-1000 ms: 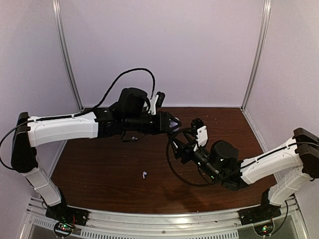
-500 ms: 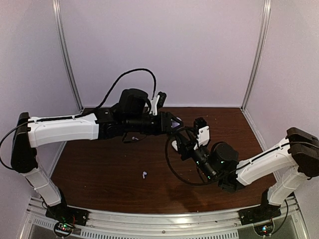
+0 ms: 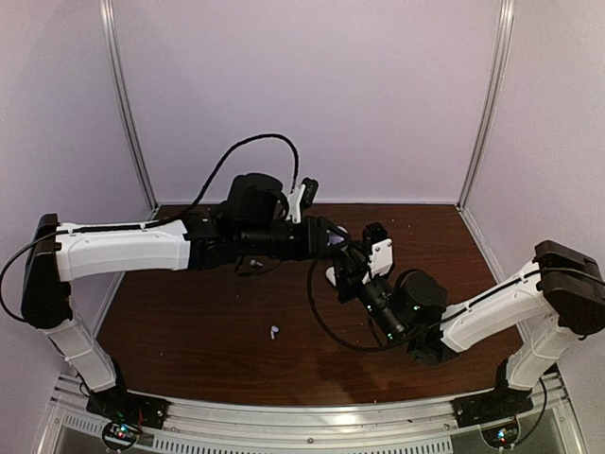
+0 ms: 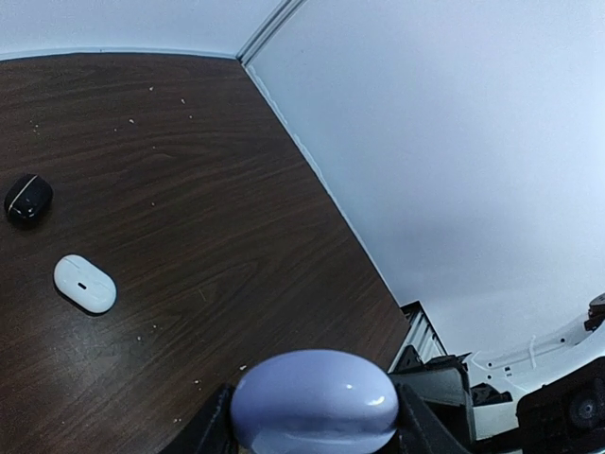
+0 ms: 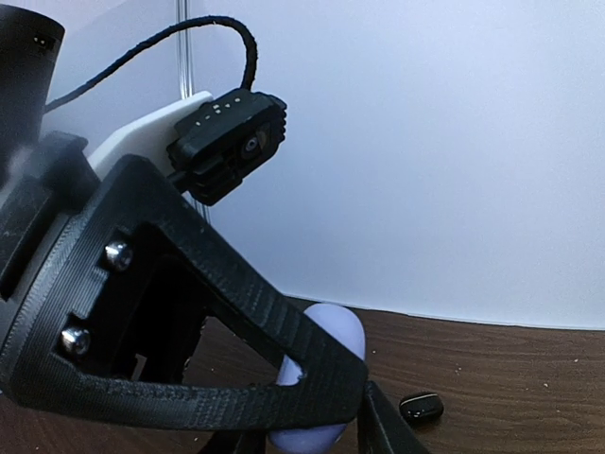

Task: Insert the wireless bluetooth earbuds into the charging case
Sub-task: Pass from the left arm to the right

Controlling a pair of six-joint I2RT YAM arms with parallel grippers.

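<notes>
My left gripper (image 3: 331,236) is held above the table's middle, shut on a closed pale lavender pebble-shaped charging case (image 4: 315,400). My right gripper (image 3: 344,259) is right beside it, pointing at it. In the right wrist view the left gripper's black finger (image 5: 284,331) covers part of the lavender case (image 5: 333,333), and my right gripper (image 5: 302,440) has its jaws apart on either side of the case's lower end. One small white earbud with a stem (image 3: 274,332) lies on the table in front. Another small earbud lies farther back, under my left arm.
A closed white case (image 4: 85,283) and a black case (image 4: 28,199) lie on the brown table behind the grippers. The black case also shows in the right wrist view (image 5: 422,408). White walls close in the back and sides.
My right gripper has partly closed its jaws around the lavender case in my left gripper. The left gripper has shifted slightly right. The earbuds on the table have not moved.
</notes>
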